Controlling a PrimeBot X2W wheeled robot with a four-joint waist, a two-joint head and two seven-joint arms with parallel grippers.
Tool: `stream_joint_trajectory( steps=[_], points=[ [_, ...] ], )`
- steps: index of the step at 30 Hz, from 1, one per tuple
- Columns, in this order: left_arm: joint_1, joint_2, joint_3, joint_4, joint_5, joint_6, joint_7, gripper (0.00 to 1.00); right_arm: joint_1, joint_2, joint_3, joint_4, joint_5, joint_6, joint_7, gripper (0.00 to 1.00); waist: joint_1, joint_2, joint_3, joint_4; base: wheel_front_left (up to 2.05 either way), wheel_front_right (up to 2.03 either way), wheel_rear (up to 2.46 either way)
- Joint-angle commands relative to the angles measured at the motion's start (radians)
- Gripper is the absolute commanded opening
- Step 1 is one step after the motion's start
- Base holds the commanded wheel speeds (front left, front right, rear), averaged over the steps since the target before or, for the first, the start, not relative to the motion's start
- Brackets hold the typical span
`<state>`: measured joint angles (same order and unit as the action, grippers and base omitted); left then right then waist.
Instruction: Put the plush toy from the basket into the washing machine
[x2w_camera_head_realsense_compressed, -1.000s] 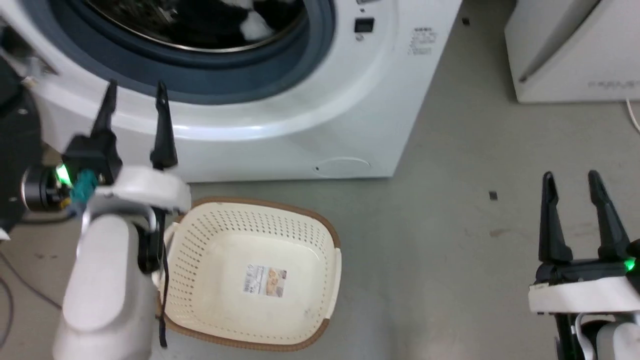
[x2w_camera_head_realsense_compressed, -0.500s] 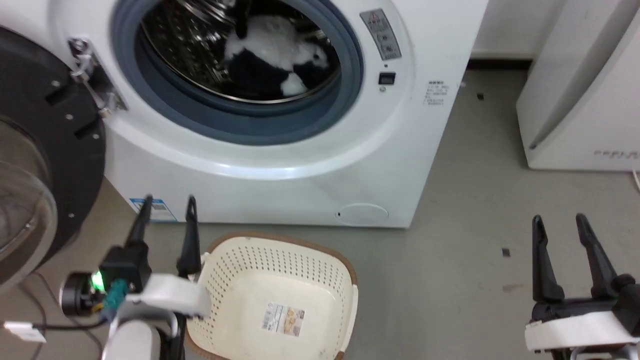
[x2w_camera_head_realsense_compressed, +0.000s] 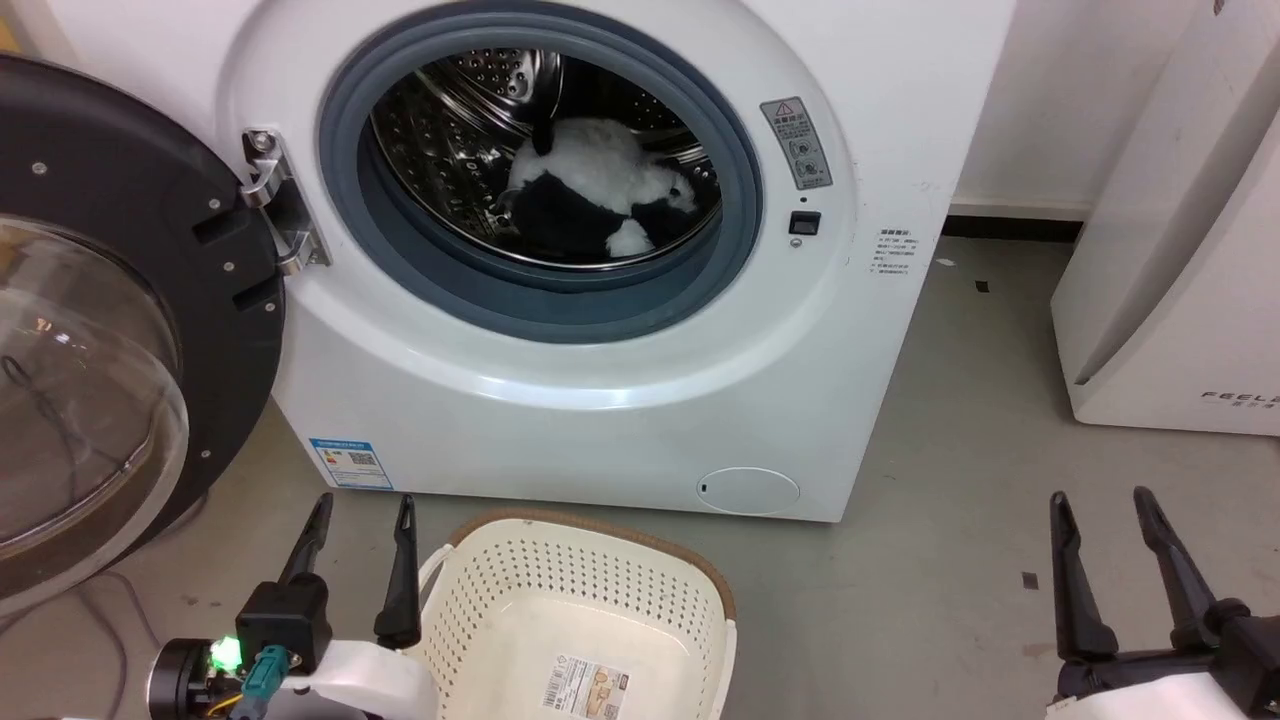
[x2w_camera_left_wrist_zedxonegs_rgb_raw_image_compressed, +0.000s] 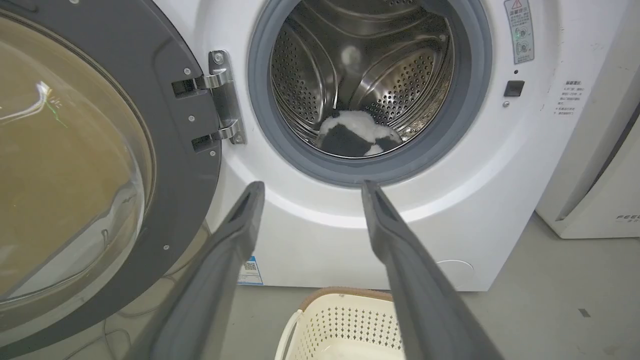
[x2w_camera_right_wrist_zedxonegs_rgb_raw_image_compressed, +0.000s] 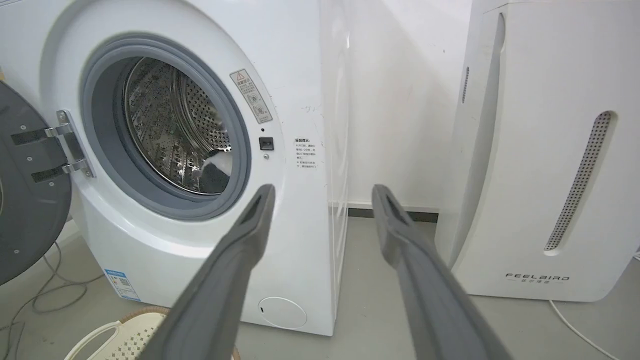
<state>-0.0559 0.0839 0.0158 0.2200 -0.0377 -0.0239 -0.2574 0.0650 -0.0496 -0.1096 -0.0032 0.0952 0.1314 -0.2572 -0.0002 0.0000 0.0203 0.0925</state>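
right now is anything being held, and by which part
Nothing. The left gripper and right gripper have open, empty jaws; the plush toy lies in the washing machine.

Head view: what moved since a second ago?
The camera moved, showing more of the washing machine. The left gripper drew back down beside the basket, open and empty. The plush toy stayed in the drum; the right gripper stayed open.

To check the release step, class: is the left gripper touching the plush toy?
Apart. Left wrist view: the left gripper is open outside the washing machine, while the plush toy lies inside it.
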Motion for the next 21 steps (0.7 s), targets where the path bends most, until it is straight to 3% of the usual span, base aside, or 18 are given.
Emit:
stream_joint_trajectory(
  steps=[1,2,21],
  points=[
    [0.01,-0.001,-0.003,0.003,0.007,-0.005,-0.004,1.0,0.01,-0.001,-0.001,0.007,0.004,-0.001,-0.005,1.0,0.0002,0.0,-0.001,-0.002,0.0,0.0,0.0],
    [0.0,0.0,-0.002,0.002,0.002,-0.003,0.0,0.0,0.0,0.0,0.0,0.005,0.001,0.0,0.0,0.0,0.0002,0.0,-0.002,-0.002,0.0,0.0,0.0],
    [0.007,-0.005,-0.003,-0.025,0.005,0.001,0.033,0.0,-0.009,0.0,0.013,0.005,-0.011,0.0,0.031,0.0,0.0002,0.0,-0.004,-0.013,0.0,0.0,0.0]
  ],
)
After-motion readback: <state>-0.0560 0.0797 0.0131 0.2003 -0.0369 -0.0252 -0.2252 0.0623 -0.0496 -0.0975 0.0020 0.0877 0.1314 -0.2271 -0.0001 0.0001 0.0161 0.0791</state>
